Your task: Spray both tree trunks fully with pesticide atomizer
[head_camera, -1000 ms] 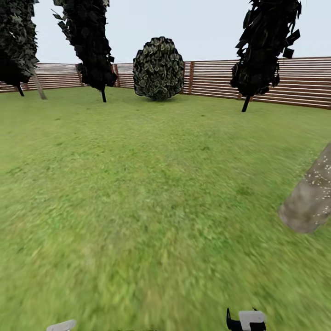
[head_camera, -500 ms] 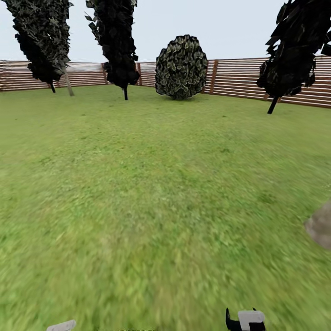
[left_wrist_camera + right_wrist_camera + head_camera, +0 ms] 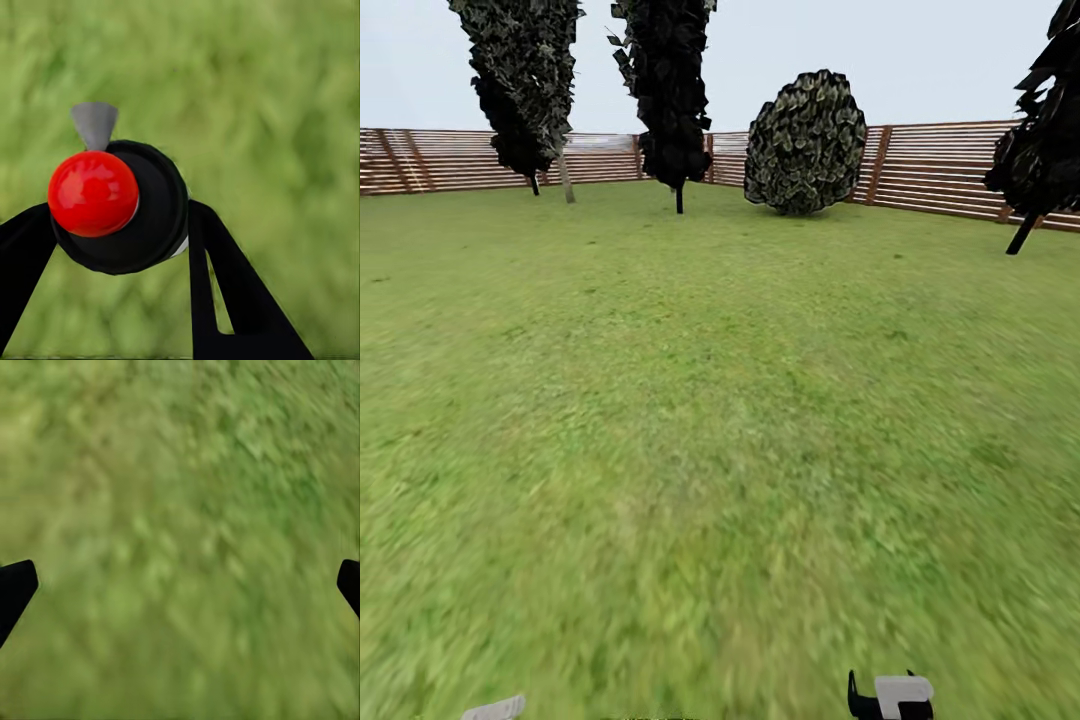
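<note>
In the left wrist view my left gripper [image 3: 120, 217] is shut on the pesticide atomizer [image 3: 112, 206]. The atomizer has a glossy red ball top, a black round cap and a grey nozzle [image 3: 94, 124], and it hangs over blurred grass. My right gripper [image 3: 184, 581] is open over the lawn, with only its two black fingertips [image 3: 16, 585] at the picture's edges. The head view looks across the garden lawn [image 3: 700, 420] to the slat fence [image 3: 950, 165]. A thin pale leaning stem [image 3: 565, 180] stands far off by the fence; I cannot tell whether it is one of the trees.
Three black cypress-like trees [image 3: 670, 90] [image 3: 525, 80] [image 3: 1045, 140] with thin dark stems stand along the fence. A round dark bush [image 3: 807, 142] sits between them. Bits of my arms show at the head view's lower edge [image 3: 895, 695] [image 3: 495, 708].
The head view has swung to the left, so fence, bush and dark trees sit further right. The speckled pale trunk at the right edge has slid out of view.
</note>
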`<state>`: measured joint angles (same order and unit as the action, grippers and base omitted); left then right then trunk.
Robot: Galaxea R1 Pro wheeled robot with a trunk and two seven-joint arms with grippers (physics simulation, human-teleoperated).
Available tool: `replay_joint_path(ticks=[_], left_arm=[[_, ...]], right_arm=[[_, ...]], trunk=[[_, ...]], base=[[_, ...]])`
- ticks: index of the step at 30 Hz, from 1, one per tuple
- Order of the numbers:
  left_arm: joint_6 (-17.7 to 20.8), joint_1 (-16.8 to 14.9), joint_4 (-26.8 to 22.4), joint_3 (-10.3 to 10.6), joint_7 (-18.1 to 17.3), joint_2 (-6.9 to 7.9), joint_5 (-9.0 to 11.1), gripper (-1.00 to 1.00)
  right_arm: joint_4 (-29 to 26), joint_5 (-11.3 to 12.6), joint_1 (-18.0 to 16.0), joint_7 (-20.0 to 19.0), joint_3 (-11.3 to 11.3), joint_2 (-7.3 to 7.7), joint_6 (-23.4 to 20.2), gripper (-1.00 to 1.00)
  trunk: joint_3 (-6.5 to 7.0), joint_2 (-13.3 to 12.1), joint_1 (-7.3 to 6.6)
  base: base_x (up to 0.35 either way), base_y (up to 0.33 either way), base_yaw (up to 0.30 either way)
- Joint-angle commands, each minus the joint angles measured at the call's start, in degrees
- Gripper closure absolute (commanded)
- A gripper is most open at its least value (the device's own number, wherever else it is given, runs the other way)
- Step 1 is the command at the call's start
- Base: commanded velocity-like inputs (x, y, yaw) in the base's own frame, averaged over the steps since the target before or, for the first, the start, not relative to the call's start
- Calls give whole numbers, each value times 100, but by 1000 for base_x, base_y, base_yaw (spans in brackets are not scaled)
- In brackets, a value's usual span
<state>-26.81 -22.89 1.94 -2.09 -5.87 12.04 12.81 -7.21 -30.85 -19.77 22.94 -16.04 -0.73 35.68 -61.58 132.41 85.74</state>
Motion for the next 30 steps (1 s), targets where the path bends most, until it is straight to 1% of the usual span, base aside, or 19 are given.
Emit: replay_joint_path(ticks=[1, 30], left_arm=[[0, -2, 0, -2, -2, 0, 3, 100], [0, -1, 0, -2, 1, 0, 3, 100]], right_arm=[[0, 0, 0, 0, 1, 2, 0, -100], [0, 0, 0, 0, 4, 2, 0, -100]], trunk=[[-3, 0, 0], [-75, 0, 0]], base=[[0, 0, 276], [0, 0, 276]])
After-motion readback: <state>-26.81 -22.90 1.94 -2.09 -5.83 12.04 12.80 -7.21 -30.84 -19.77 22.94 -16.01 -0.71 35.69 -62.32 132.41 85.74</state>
